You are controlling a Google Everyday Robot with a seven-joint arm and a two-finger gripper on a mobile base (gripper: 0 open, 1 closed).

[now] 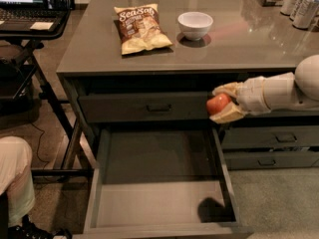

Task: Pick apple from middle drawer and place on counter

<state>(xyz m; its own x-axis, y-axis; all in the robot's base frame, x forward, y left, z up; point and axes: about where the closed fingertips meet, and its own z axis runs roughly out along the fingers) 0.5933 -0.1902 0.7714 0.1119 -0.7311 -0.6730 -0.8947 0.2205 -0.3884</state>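
Observation:
The red-orange apple (pixel 218 103) is held between the pale fingers of my gripper (pixel 224 103), which is shut on it. The gripper hangs in the air in front of the upper drawer front, above the right wall of the open middle drawer (pixel 159 195) and just below the counter's front edge. The drawer's flat grey floor is bare, with a dark shadow near its front right corner. The grey-brown counter (pixel 249 39) stretches behind and above the gripper. My white arm (pixel 294 88) comes in from the right.
A Sea Salt chip bag (pixel 140 28) and a white bowl (pixel 195 24) sit on the counter. Cans (pixel 301 4) stand at its far right. Narrow drawers (pixel 271 143) are at right. A black desk with a laptop (pixel 30 14) stands left. A person's leg (pixel 15 178) is at lower left.

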